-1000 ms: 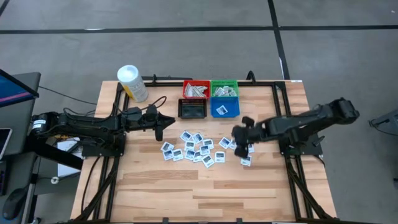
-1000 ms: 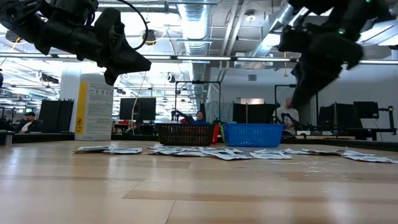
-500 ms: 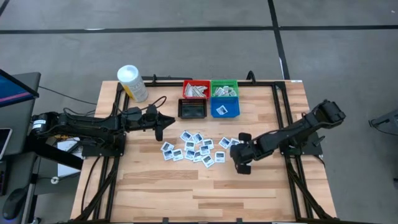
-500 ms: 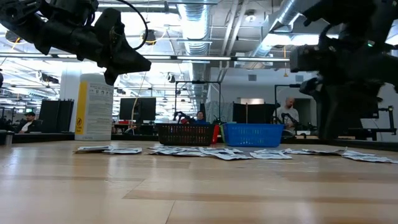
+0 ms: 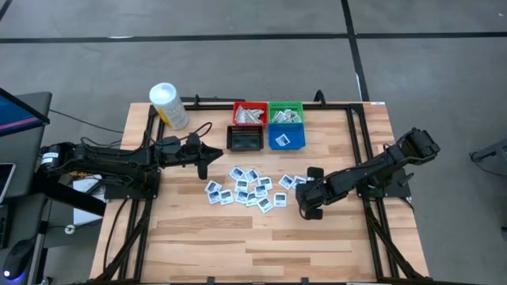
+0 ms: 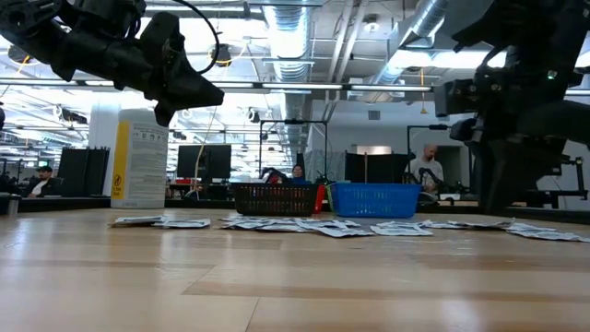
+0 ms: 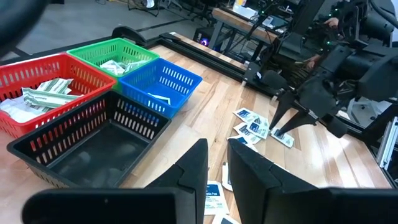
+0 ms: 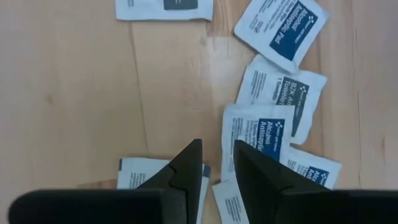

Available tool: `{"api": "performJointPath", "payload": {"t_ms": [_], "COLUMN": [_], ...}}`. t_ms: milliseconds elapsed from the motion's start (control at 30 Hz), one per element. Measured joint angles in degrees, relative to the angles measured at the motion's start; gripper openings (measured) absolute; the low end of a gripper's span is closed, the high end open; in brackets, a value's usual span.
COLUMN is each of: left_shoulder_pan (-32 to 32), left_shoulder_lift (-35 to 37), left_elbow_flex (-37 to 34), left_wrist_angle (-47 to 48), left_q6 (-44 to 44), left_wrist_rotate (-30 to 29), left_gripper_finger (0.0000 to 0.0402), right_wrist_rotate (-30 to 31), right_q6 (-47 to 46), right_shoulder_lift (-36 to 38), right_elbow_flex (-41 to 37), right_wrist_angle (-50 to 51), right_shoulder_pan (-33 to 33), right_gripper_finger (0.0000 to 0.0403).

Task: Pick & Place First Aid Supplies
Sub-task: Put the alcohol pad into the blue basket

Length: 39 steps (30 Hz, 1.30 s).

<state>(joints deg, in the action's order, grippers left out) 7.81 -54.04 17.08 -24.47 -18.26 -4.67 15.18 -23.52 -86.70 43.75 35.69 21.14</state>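
Note:
Several first aid supplies, small square white packets with blue print (image 5: pixel 249 188), lie flat and scattered on the middle of the wooden table. My right gripper (image 5: pixel 309 207) points steeply down at the right end of this scatter, very low over the table. Its fingers stand a narrow gap apart (image 8: pixel 217 149) with bare wood between them. Packets lie beside and under the fingers (image 8: pixel 255 134). My left gripper (image 5: pixel 207 158) hovers above the table left of the packets, near the black bin. Its fingers (image 7: pixel 217 152) are slightly apart and hold nothing. My right gripper comes from above, pointing down, with its fingertips (image 7: pixel 285 127) on either side of a strip of bare wood at the scatter's right end. Its own fingers hide the tips in the wrist view. I cannot tell whether they touch a packet or the table.
Four small bins stand together at the table's far middle: red (image 5: pixel 249 115) and green (image 5: pixel 286 113), both with packets inside, black (image 5: pixel 245 138), and blue (image 5: pixel 287 138). A white tub with a yellow label (image 5: pixel 168 105) stands at the far left corner. Bare wood lies along the near side.
My right gripper has swung toward the table's near edge and gone down, tipping to point more steeply at the table. It now covers the packet at the scatter's near right end. Most of this happened in the first half second. The packets have not shifted.

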Motion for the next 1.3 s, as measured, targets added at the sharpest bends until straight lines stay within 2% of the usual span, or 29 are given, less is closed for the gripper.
{"api": "performJointPath", "payload": {"t_ms": [200,533,700,800,967,1300], "left_shoulder_pan": [-0.02,-0.02,-0.02,-0.02,-0.01,-0.02], "left_shoulder_lift": [0.0,-0.02,-0.02,0.0,-0.02,-0.02], "left_elbow_flex": [0.0,0.0,0.0,0.0,0.0,0.0], "left_wrist_angle": [0.0,0.0,0.02,0.02,0.0,0.0], "left_q6": [0.0,0.0,0.0,0.0,0.0,0.0], "left_wrist_rotate": [0.0,0.01,0.02,0.02,0.02,0.02], "left_gripper_finger": [0.0063,0.0063,0.0063,0.0062,0.0063,0.0063], "right_wrist_rotate": [1.12,-0.62,-0.89,-1.65,-2.32,1.2], "right_q6": [3.15,4.56,4.32,3.89,3.95,4.49], "right_shoulder_lift": [-0.4,-8.39,-9.01,-8.17,-6.15,-2.81], "right_elbow_flex": [0.0,0.22,0.22,0.13,0.15,6.01], "right_wrist_angle": [-0.67,-3.61,-3.7,-3.79,-3.33,5.04], "right_shoulder_pan": [-0.63,-1.0,-0.96,-1.09,-1.07,-1.55], "right_gripper_finger": [0.0086,0.0086,0.0084,0.0068,0.0011,0.0001]}}
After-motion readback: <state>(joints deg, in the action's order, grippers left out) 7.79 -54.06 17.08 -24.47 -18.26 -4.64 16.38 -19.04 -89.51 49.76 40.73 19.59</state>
